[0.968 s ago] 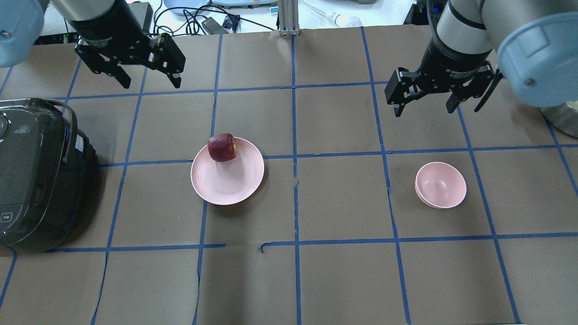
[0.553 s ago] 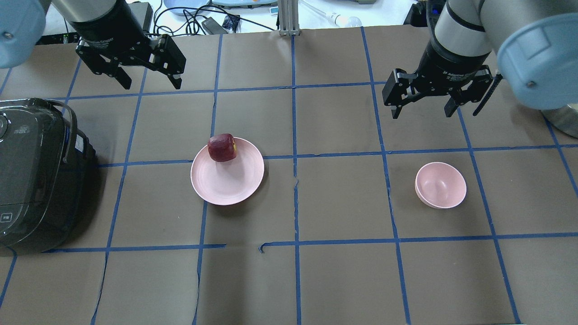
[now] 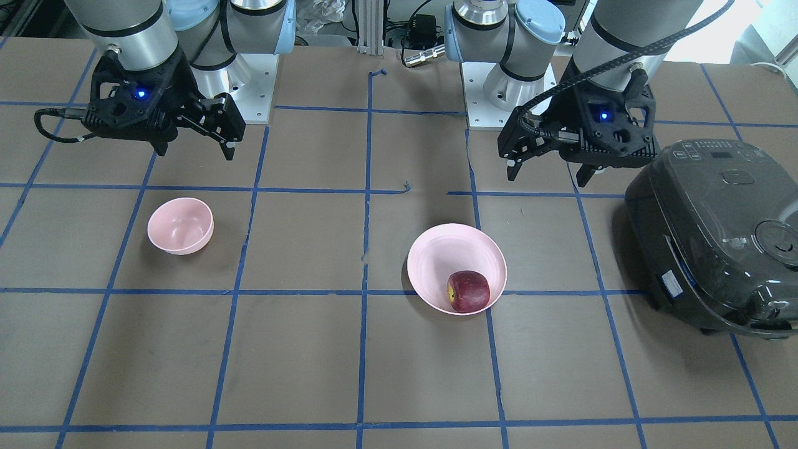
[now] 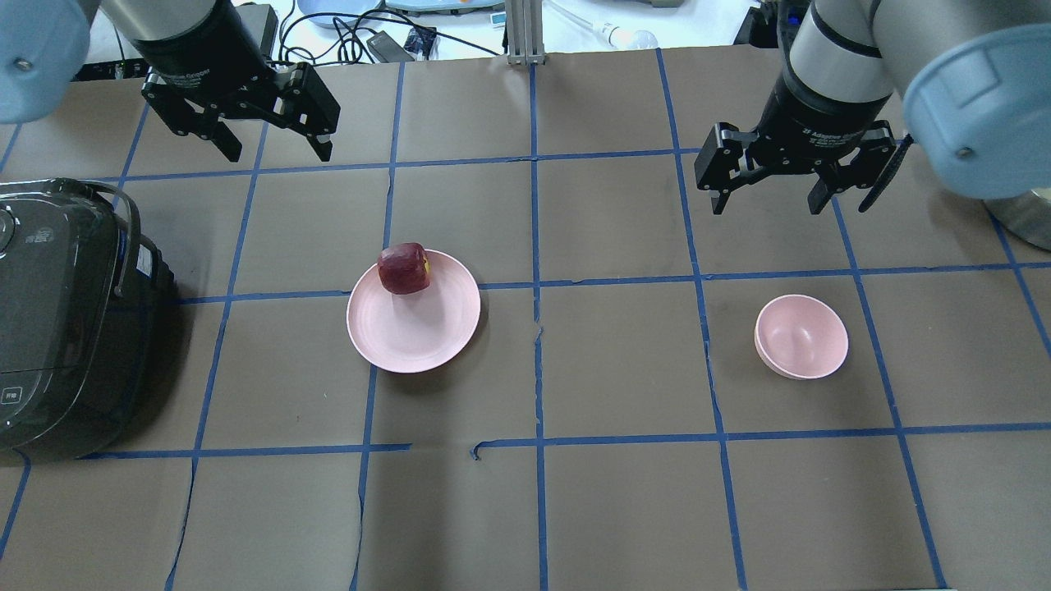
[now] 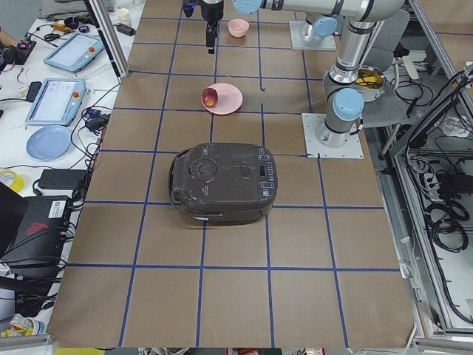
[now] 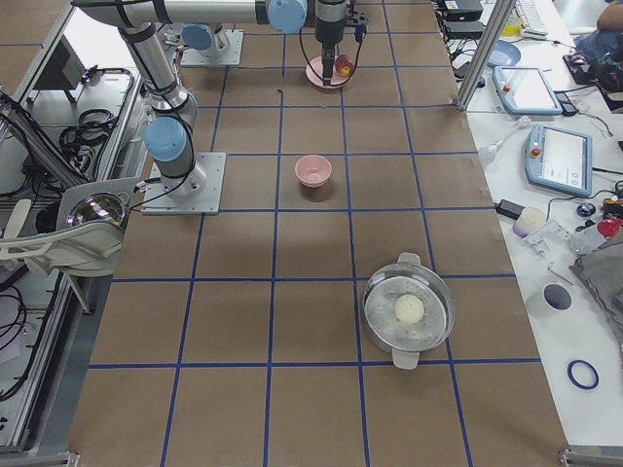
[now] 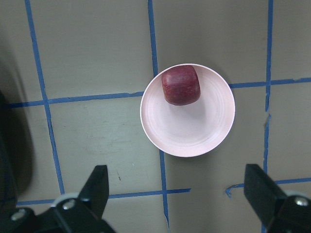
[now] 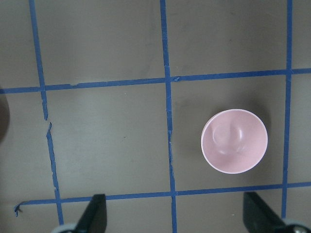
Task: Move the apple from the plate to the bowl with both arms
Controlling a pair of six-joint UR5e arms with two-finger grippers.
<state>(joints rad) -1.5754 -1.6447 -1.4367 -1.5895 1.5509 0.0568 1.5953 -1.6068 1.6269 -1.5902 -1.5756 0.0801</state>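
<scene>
While the apple (image 4: pixel 403 268) sits on the plate (image 4: pixel 419 336), at its rim farthest from us, we judge nothing done. Our left gripper (image 4: pixel 277 152) and right gripper (image 4: pixel 768 203) hang wide open beyond the plate. The bowl (image 4: pixel 801 336) stands empty, well to its right.

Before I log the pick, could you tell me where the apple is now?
In the overhead view the apple rests on the far edge of the plate, left of centre, nearest the left gripper.
</scene>
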